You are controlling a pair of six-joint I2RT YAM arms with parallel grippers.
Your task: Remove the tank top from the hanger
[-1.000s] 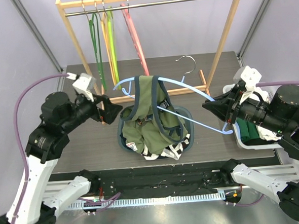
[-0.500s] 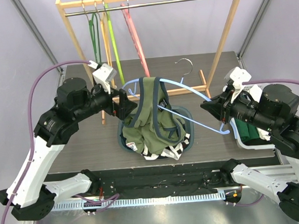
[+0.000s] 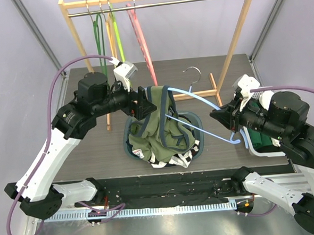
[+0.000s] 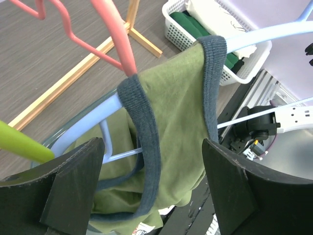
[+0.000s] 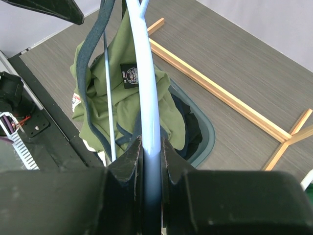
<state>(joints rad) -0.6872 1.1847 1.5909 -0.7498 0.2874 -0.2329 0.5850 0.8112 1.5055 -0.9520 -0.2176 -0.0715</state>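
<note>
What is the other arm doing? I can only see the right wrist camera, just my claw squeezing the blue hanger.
Observer: The left gripper is open, one finger on each side of the shoulder of the green top.
Operator: Is it touching the top?
Observer: Not that I can see. The left wrist view shows that shoulder draped over the end of the blue hanger, between the spread fingers.
Operator: What's next to me?
Observer: A white basket of folded clothes sits off to your right.
</note>
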